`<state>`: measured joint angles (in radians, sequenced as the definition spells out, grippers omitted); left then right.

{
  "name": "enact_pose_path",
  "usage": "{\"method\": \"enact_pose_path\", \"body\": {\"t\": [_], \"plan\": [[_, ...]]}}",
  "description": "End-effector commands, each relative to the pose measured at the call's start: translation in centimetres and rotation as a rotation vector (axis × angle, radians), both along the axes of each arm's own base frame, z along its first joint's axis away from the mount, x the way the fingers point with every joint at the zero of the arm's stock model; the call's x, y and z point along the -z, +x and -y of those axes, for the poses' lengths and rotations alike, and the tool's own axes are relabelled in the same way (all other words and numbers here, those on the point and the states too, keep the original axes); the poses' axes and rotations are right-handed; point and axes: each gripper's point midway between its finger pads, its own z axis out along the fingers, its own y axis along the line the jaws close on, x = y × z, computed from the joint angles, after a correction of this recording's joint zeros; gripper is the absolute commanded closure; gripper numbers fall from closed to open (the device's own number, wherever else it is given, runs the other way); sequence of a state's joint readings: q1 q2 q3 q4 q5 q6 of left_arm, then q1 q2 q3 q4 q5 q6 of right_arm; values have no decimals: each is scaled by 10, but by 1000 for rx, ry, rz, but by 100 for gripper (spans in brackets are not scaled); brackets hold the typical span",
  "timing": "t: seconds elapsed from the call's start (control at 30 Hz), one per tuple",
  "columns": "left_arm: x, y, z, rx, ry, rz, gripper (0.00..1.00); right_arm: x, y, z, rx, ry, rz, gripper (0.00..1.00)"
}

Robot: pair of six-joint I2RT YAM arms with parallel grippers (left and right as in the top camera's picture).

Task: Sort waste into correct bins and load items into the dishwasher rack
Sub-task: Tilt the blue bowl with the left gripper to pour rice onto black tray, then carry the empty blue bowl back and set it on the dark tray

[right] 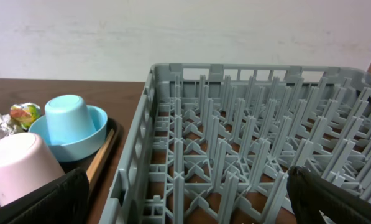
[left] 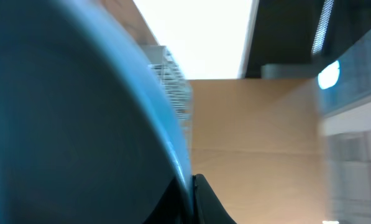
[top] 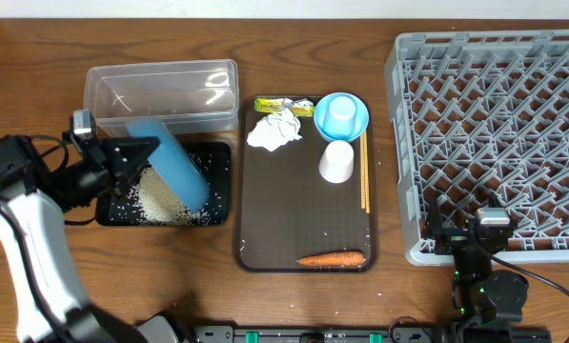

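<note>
My left gripper (top: 143, 154) is shut on the rim of the large blue bowl (top: 172, 164), which is tipped on edge over the black tray (top: 219, 152). White rice (top: 156, 198) lies in that tray. The bowl fills the left wrist view (left: 67, 124), pinched between the jaws (left: 191, 193). The clear tub (top: 160, 90) stands behind the tray. The carrot (top: 332, 258), tissue (top: 274, 131), wrapper (top: 284, 105), light-blue cup (top: 339, 116), white cup (top: 336, 162) and chopsticks (top: 364, 176) lie on the brown tray (top: 284, 219). My right gripper (top: 467, 233) is open and empty at the near edge of the grey rack (top: 494, 95).
The right wrist view shows the rack (right: 235, 124) between the open fingers (right: 188, 205), with the white cup (right: 17, 165), light-blue cup (right: 70, 118), wrapper (right: 20, 114) and chopsticks (right: 101, 158) to its left. A few rice grains lie on the brown tray.
</note>
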<state>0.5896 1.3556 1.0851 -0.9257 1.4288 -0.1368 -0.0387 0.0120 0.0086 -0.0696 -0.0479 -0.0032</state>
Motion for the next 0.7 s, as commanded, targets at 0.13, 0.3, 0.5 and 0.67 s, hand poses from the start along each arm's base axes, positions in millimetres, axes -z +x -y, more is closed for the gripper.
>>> {"method": "enact_pose_path", "body": {"t": [0.13,0.3,0.5,0.67], "plan": [[-3,-24,20,-108,455,-67,94,1,0,1,8,17,0,1],[-8,-44,60,-59,636,-17,94,1,0,1,8,17,0,1],[8,-54,110,61,810,14,94,1,0,1,8,17,0,1],[30,-55,170,217,888,51,94,1,0,1,8,17,0,1]]}}
